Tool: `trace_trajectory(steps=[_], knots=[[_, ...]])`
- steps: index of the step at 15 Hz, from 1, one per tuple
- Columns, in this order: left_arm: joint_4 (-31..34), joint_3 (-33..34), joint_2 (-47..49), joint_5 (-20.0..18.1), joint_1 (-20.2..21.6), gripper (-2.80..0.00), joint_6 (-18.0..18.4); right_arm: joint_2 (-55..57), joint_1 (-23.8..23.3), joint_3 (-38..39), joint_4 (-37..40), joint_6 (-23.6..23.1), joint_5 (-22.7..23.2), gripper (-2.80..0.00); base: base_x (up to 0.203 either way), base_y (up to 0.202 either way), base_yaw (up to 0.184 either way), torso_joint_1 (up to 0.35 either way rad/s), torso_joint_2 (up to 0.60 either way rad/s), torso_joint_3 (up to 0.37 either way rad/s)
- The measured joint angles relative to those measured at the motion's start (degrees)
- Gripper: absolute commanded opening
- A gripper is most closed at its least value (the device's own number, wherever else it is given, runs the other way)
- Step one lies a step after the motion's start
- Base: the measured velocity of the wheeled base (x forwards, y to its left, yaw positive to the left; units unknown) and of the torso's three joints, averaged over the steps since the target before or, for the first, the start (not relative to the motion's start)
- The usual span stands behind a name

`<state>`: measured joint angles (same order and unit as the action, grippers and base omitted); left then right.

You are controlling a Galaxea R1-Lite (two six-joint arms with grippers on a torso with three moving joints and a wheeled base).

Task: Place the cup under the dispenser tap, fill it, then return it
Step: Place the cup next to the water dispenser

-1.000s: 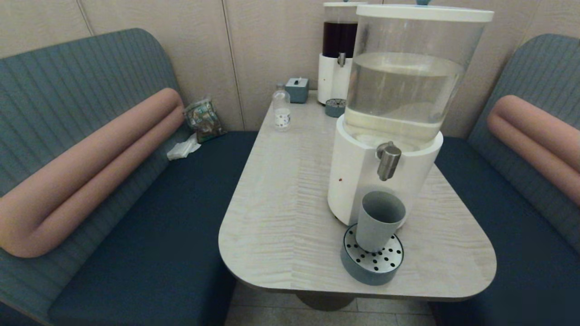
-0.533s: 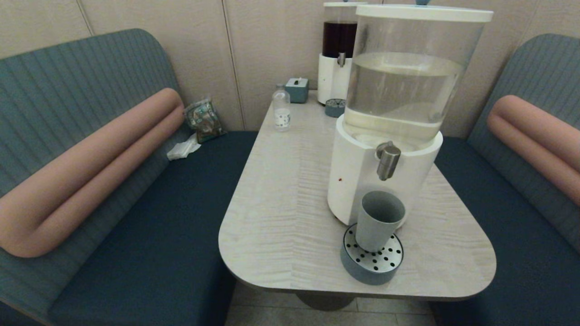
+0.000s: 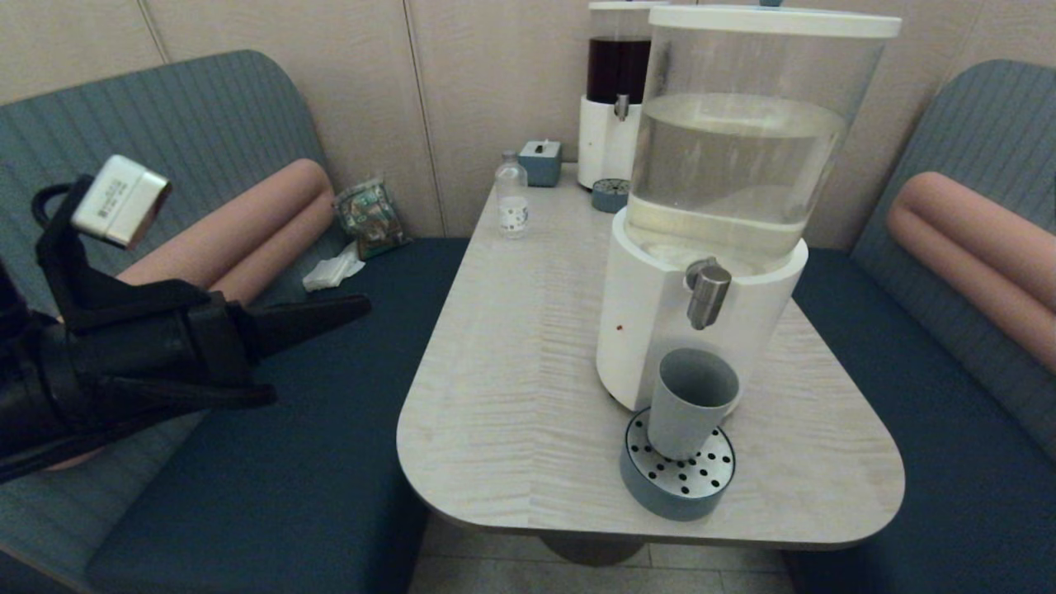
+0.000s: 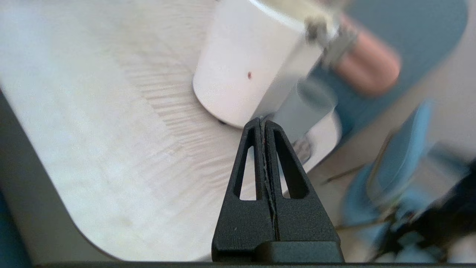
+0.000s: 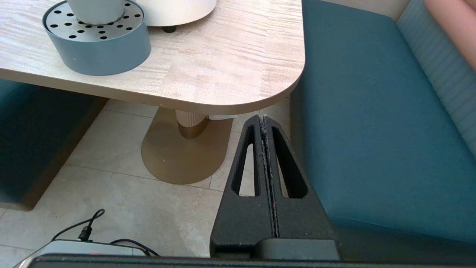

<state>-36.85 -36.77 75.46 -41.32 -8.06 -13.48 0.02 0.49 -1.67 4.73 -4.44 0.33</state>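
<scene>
Left gripper [image 3: 359,305] closed, raised left of table [image 3: 511,346], cup [image 3: 689,402] under dispenser tap [image 3: 707,293]

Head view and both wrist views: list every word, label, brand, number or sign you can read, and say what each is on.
No text can be read in any view.
Clear bottle: its white label carries dark marks, too small to read.
Crumpled packet on the bench: printed pattern, not legible.
White module on the left arm: faint print, too blurred to read.

Grey-blue cup [image 3: 690,402] on a blue tray [image 3: 675,481] with a black-dotted silver top; pale wood-grain table [image 3: 511,396]; teal benches [image 3: 272,429].
</scene>
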Motion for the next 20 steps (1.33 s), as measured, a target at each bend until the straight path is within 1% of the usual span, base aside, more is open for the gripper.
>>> trace_trajectory(steps=[1, 2, 4, 5, 8, 9, 11, 15, 18, 20], knots=[[-3.80, 2.23, 1.37, -0.58, -0.31, -2.80, 4.70, 0.00, 0.02, 0.00, 0.00, 0.00, 0.00, -2.80, 0.000, 0.000, 0.000, 0.000, 0.00, 0.000], [-7.55, 4.61, 2.59, -1.05, -0.59, -2.80, 10.43, 0.00, 0.02, 0.00, 0.00, 0.01, 0.00, -2.80, 0.000, 0.000, 0.000, 0.000, 0.00, 0.000], [-13.29, 8.99, 4.50, -1.57, -1.26, -2.80, 19.67, 0.00, 0.02, 0.00, 0.00, 0.00, 0.00, -2.80, 0.000, 0.000, 0.000, 0.000, 0.00, 0.000], [-16.06, 10.38, 5.89, -1.65, -1.61, -2.80, 23.23, 0.00, 0.00, 0.00, 0.00, 0.00, -0.02, -2.80, 0.000, 0.000, 0.000, 0.000, 0.00, 0.000], [-24.21, 11.82, 13.60, -1.88, -2.02, -2.80, 31.18, 0.00, 0.00, 0.00, 0.00, 0.01, 0.00, -2.80, 0.000, 0.000, 0.000, 0.000, 0.00, 0.000], [-27.41, 11.91, 16.53, -2.09, -2.17, -2.80, 32.66, 0.00, 0.00, 0.00, 0.00, 0.01, -0.02, -2.80, 0.000, 0.000, 0.000, 0.000, 0.00, 0.000], [-32.60, 10.87, 21.58, -2.27, -3.19, -2.80, 33.65, 0.00, 0.02, 0.00, 0.00, 0.00, -0.02, -2.80, 0.000, 0.000, 0.000, 0.000, 0.00, 0.000], [-32.86, 6.07, 27.75, -0.95, -4.73, -2.80, 36.04, 0.00, 0.02, 0.00, 0.00, 0.01, -0.02, -2.80, 0.000, 0.000, 0.000, 0.000, 0.00, 0.000], [-33.13, 2.79, 31.93, 2.31, -4.91, -2.80, 36.00, 0.00, 0.02, 0.00, 0.00, 0.00, 0.00, -2.80, 0.000, 0.000, 0.000, 0.000, 0.00, 0.000], [-33.24, 1.41, 34.27, 3.32, -5.11, -2.80, 35.80, 0.00, 0.00, 0.00, 0.00, 0.01, 0.00, -2.80, 0.000, 0.000, 0.000, 0.000, 0.00, 0.000]])
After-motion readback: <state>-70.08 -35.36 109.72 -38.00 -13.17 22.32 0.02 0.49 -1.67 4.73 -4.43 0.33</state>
